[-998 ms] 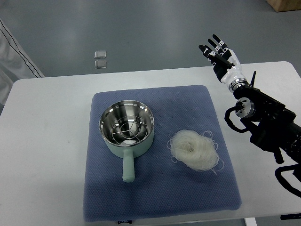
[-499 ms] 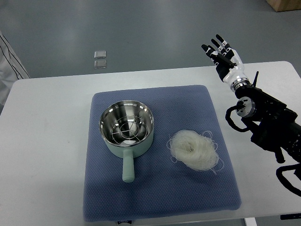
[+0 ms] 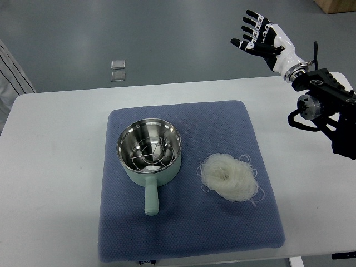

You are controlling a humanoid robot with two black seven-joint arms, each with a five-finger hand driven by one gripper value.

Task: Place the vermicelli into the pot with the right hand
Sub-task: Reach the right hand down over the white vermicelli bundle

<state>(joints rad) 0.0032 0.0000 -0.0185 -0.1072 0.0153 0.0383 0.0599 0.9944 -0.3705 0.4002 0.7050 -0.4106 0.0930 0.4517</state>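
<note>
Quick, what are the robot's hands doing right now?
Right hand: open, fingers spread, holding nothing, up beyond the table's far edge.
Left hand: not in the picture.

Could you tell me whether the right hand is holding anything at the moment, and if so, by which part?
Nothing is held. The right hand is raised with fingers spread, well away from the vermicelli lying on the blue mat.

Grey floor [image 3: 167,33], white table [image 3: 55,167]

Polished, mirror-bright steel inside the mint-green matt-coated pot [image 3: 149,151]. Woven, dimpled cloth on the blue mat [image 3: 189,233]. Translucent, stringy white vermicelli nest [image 3: 228,177]. Smooth matt white tabletop [image 3: 53,183]. Glossy black-and-white plastic right hand [image 3: 260,38].
</note>
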